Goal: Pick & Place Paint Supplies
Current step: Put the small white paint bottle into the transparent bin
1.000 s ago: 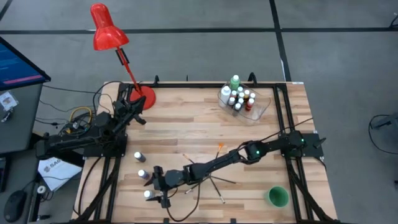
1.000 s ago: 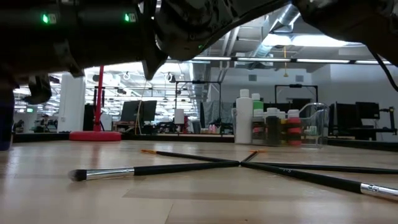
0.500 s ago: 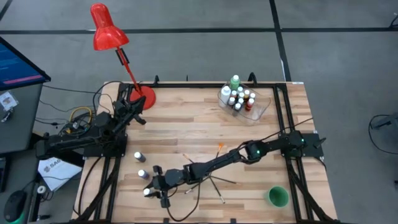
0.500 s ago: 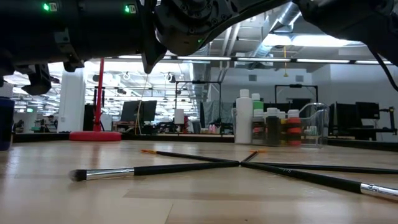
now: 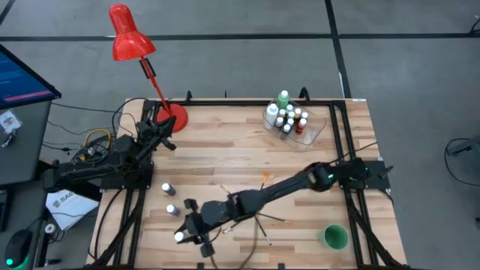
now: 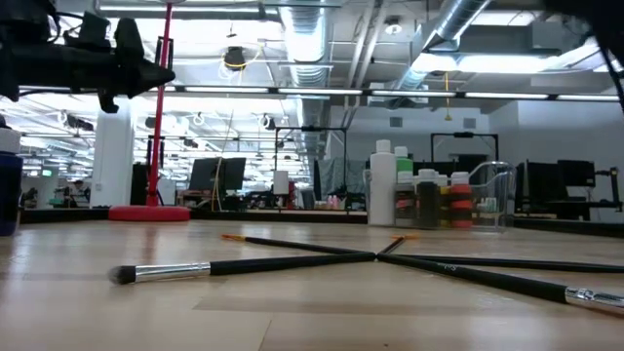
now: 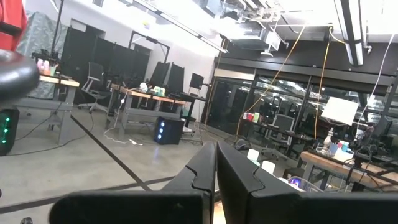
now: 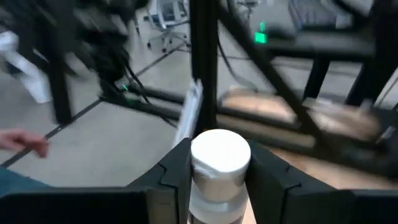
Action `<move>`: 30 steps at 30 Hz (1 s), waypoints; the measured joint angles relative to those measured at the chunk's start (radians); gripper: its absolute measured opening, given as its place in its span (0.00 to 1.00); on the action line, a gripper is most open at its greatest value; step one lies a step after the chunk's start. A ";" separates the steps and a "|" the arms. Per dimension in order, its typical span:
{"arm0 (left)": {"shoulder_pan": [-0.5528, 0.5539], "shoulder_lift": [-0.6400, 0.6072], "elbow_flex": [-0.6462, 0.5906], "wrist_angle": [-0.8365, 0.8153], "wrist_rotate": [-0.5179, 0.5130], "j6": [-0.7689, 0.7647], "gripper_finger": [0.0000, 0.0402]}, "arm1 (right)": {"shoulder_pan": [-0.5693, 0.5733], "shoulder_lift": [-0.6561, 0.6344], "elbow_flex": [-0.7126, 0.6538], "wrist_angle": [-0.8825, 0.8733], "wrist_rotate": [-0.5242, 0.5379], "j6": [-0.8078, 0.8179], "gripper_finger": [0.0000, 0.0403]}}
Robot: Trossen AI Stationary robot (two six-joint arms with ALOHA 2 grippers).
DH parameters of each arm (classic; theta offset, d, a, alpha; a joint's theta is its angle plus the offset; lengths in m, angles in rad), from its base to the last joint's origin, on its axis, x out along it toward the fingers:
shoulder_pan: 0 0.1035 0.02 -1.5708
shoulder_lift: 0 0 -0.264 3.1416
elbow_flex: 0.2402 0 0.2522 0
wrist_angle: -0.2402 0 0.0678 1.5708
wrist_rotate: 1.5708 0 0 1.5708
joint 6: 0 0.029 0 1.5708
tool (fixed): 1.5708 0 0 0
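Observation:
My right arm reaches across the table to its near left, where my right gripper (image 5: 184, 235) (image 8: 220, 177) is shut on a tiny white-capped paint bottle (image 8: 220, 154) (image 5: 180, 237). Two more small bottles (image 5: 168, 189) (image 5: 172, 209) stand on their bases on the wood just beyond it. Several thin dark paintbrushes (image 5: 256, 218) (image 6: 292, 263) lie flat and crossed on the table near the middle front. The other bottles, with a taller green one (image 5: 283, 98), stand in the clear tub (image 5: 311, 135). My left gripper (image 7: 216, 163) is shut and empty, held at the far left (image 5: 156, 129). My right gripper pinches the small bottle's body just below its white cap (image 8: 216, 194), one finger (image 8: 175, 169) on each side. The fingers lie nearly level and come from the table's right side. The bottle stands upright in the hold, its cap above the fingertips; its base is hidden.
A red desk lamp (image 5: 129, 36) stands on its base (image 5: 174, 117) at the far left corner. A green cup (image 5: 334, 237) stands at the near right. Bare wood lies between the brushes and the tub.
My right gripper has risen from just above the table, so that the arm no longer fills the top of the low view. The white cap stays between its fingers. The brushes and the two standing bottles have kept still.

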 joint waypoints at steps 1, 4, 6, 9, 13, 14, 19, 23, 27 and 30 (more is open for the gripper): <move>0.000 0.000 0.000 0.000 0.000 0.000 0.02 | 0.004 -0.048 0.001 -0.050 0.002 -0.022 0.27; 0.000 0.000 0.000 0.000 0.000 0.000 0.02 | 0.018 -0.185 0.002 -0.232 0.064 -0.097 0.27; 0.000 0.000 0.000 0.000 0.000 0.000 0.02 | 0.025 -0.277 0.002 -0.351 0.148 -0.152 0.27; 0.000 0.000 0.000 0.000 0.000 0.000 0.02 | 0.024 -0.425 0.002 -0.508 0.281 -0.206 0.27; 0.000 0.000 0.000 0.000 0.000 0.000 0.02 | -0.005 -0.619 0.002 -0.730 0.397 -0.187 0.27; 0.000 0.000 0.000 0.000 0.000 0.000 0.02 | -0.017 -0.661 0.002 -0.791 0.433 -0.162 0.27; 0.000 0.000 0.000 0.000 0.000 0.000 0.02 | -0.069 -0.853 0.001 -1.094 0.660 -0.016 0.27; 0.000 0.000 0.000 0.002 0.000 0.000 0.02 | -0.114 -0.959 -0.103 -1.263 0.821 0.115 0.27; 0.000 0.000 0.000 0.006 0.000 0.000 0.02 | -0.188 -1.068 -0.374 -1.261 0.842 0.244 0.27; 0.000 0.000 0.000 0.007 0.000 0.000 0.02 | -0.239 -1.168 -0.639 -1.135 0.847 0.292 0.27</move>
